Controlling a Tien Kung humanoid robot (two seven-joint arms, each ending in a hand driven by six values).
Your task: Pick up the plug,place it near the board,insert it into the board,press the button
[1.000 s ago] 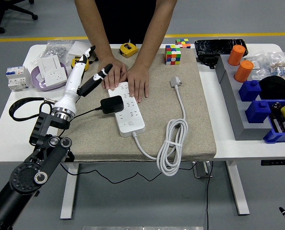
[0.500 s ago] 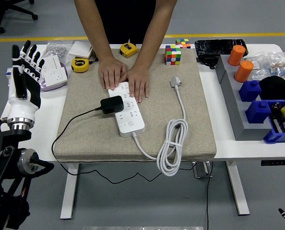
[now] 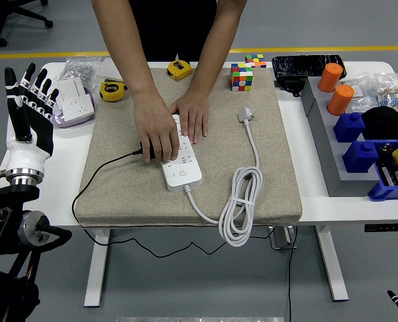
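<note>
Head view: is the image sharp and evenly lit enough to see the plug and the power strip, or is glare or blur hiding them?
Head view: light is even and soft, with no glare on the power strip; focus is sharp across the table. The plug is mostly hidden by a person's hand, not by blur. The left hand is crisp at the left edge.

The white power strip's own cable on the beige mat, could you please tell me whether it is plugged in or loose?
Loose: the white cable lies coiled on the mat, its plug free.
</note>
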